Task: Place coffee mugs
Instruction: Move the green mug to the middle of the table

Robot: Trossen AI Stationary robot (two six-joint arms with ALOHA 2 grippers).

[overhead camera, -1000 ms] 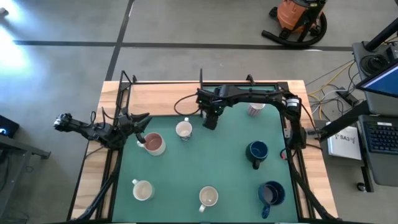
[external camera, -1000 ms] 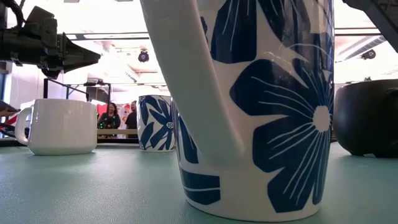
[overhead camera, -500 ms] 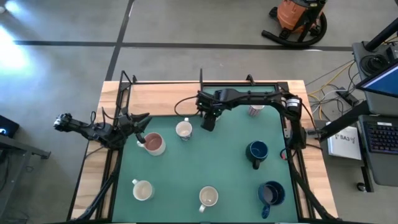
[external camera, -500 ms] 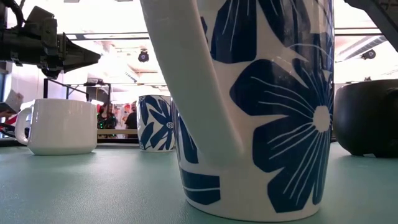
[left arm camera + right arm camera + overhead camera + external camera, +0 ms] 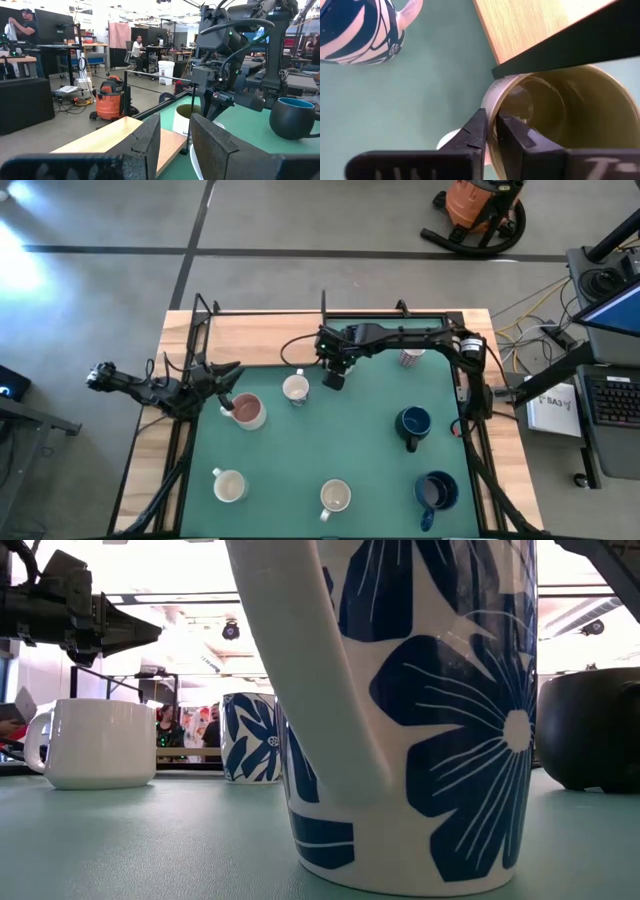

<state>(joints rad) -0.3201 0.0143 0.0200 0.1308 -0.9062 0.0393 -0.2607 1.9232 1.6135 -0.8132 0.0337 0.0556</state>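
My right gripper (image 5: 333,382) hangs over the far middle of the green mat, shut on a pale mug with an olive-yellow inside (image 5: 560,115) (image 5: 192,119). In the high view the gripper hides this mug. A blue-and-white flowered mug (image 5: 355,30) (image 5: 295,390) stands just to its left. My left gripper (image 5: 228,402) (image 5: 175,137) waits open at the mat's left edge, beside a mug with a pinkish inside (image 5: 248,411). Other coffee mugs stand on their bases on the mat: two pale (image 5: 228,485) (image 5: 335,498) and two dark blue (image 5: 413,423) (image 5: 437,490). My right gripper pinches the mug's wall at the rim (image 5: 494,92). One finger (image 5: 515,135) is inside the mug and the other (image 5: 475,131) outside. The fingers come steeply from above, slanting from the table's right. The mug stands upright; its base is hidden.
A striped mug (image 5: 410,357) sits at the far right behind my right arm. A black frame bar (image 5: 570,40) and the wooden far edge (image 5: 530,25) lie just beyond the held mug. Open mat (image 5: 320,440) stretches across the middle. People move in the room behind.
My right gripper has sunk a little over the far middle of the mat and shifted slightly toward the table's left edge. The mugs on the mat have stayed where they were.
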